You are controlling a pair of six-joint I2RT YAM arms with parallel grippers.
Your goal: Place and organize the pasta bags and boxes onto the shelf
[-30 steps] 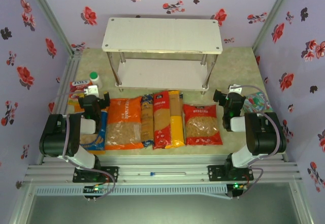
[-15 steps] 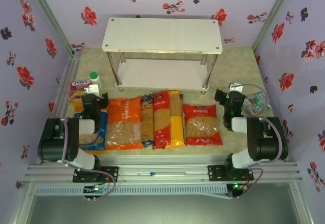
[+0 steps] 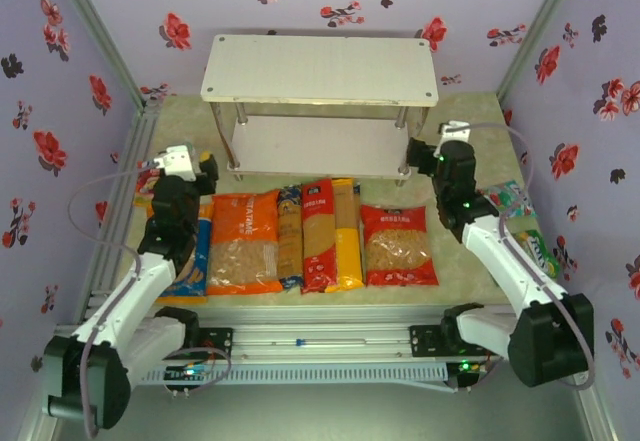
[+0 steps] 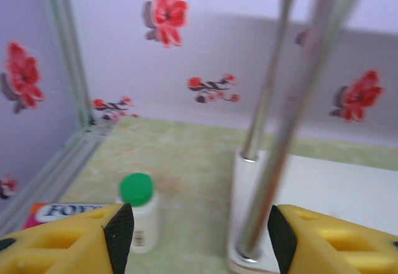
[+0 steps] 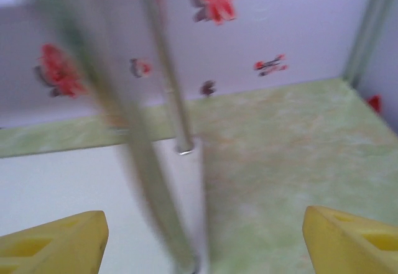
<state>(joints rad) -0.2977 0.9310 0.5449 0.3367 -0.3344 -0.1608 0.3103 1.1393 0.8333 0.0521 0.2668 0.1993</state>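
Nothing shelved yet: bags (image 3: pixel 243 241) and boxes (image 3: pixel 318 236) lie before the bare shelf (image 3: pixel 320 69); left gripper (image 4: pixel 199 230) and right gripper (image 5: pixel 205 237) gape, empty.

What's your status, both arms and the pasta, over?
Left gripper, right gripper: jaws open, empty. Pasta packs lie on table, none on shelf. Green-capped bottle near left gripper.

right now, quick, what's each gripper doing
left gripper: open, holding nothing.
right gripper: open, holding nothing.
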